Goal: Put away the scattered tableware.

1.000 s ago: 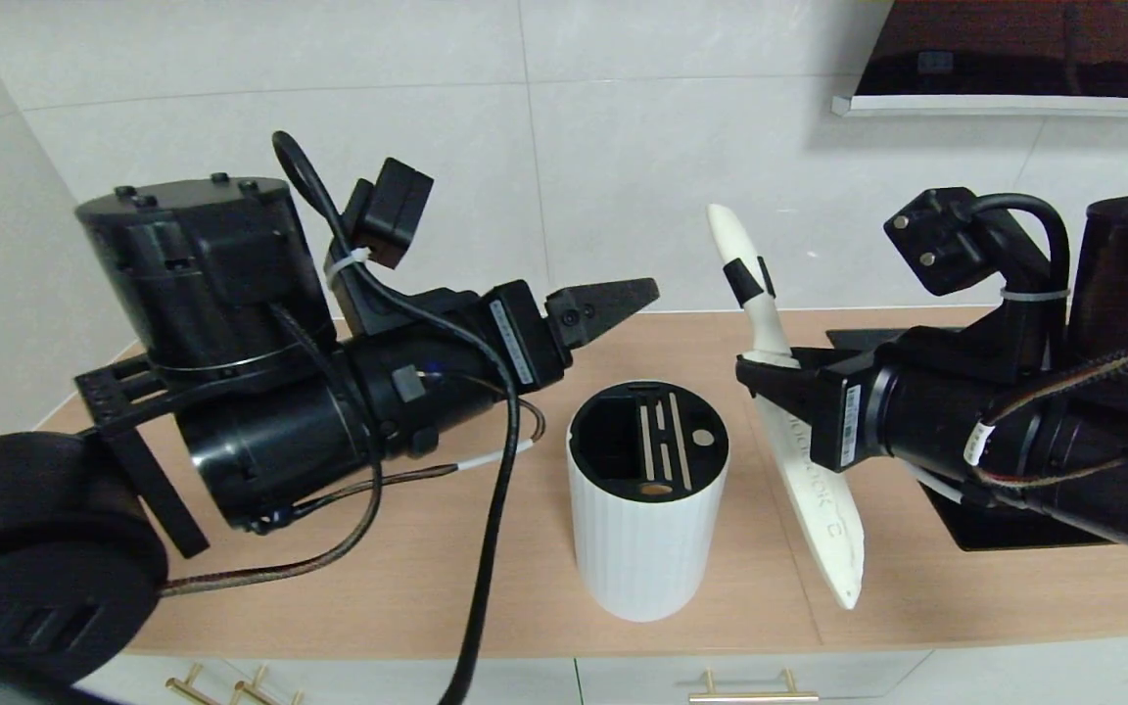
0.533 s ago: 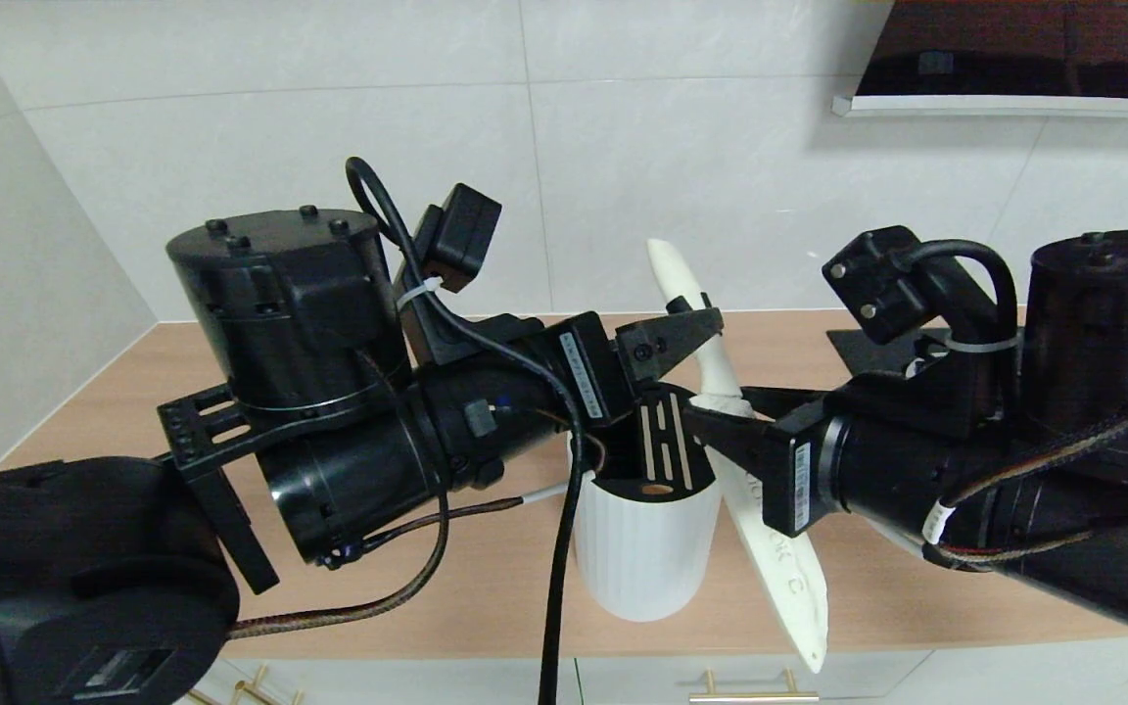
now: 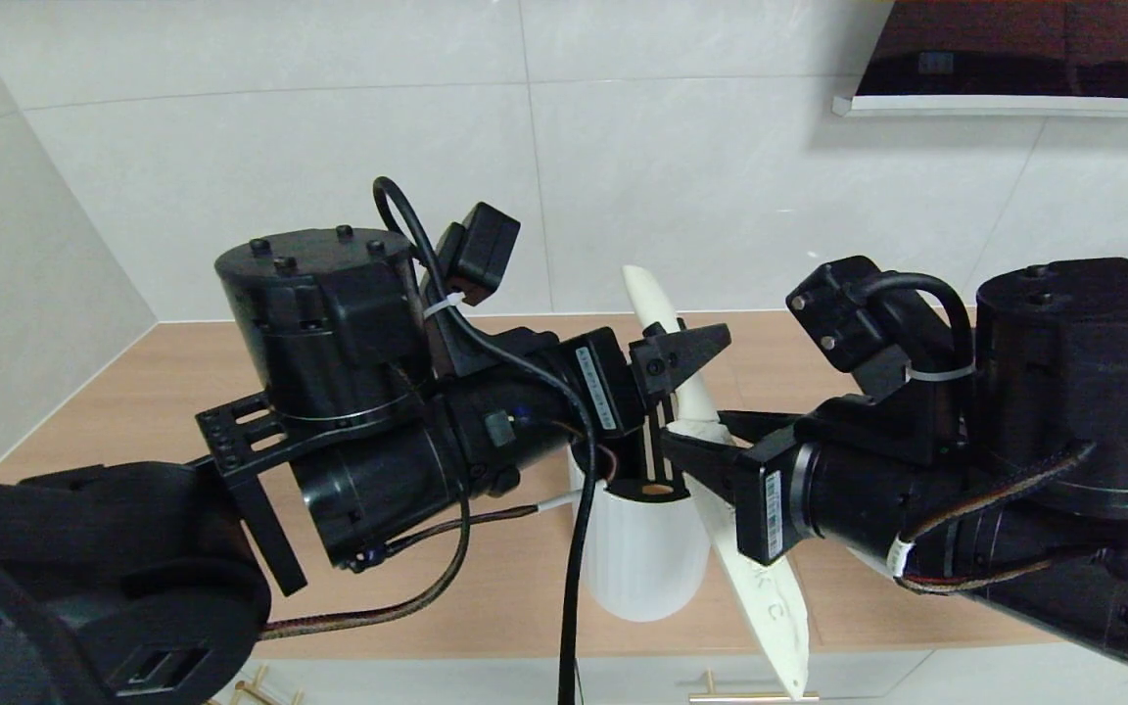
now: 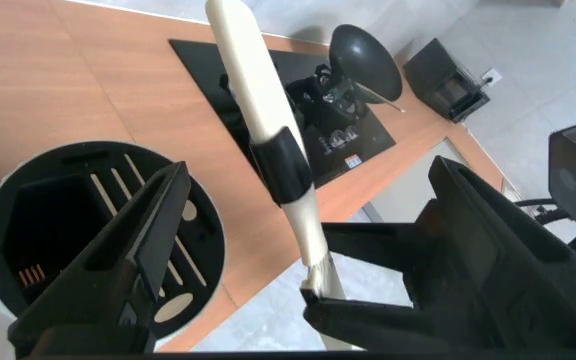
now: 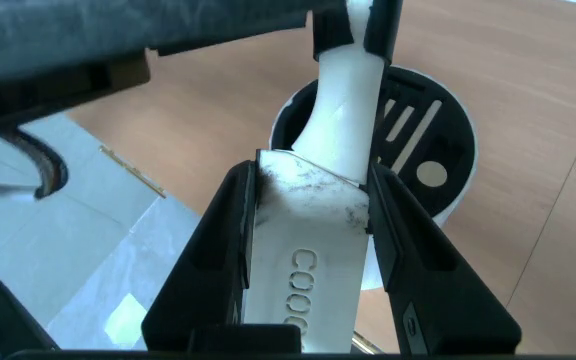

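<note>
Knife (image 3: pixel 762 589) is just right of the holder (image 3: pixel 637 563), crossing its rim level. Long axis steep: handle up toward the wall, blade tip down past the surface (image 3: pixel 133 392) edge. Right pincer (image 5: pixel 313 215) clamped where blade meets handle. Left pincer (image 4: pixel 308 175) spread wide, empty, straddling the handle above the holder's slotted top. Black panel (image 4: pixel 196 68) on the surface near the holder.

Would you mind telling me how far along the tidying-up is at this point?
Done: nothing stored yet; no tableware shows in the holder slots. In hand: the right gripper is shut on the knife, blade down, near the holder, and the left gripper is open with its fingers either side of the handle. Left: getting the knife into the holder.
</note>
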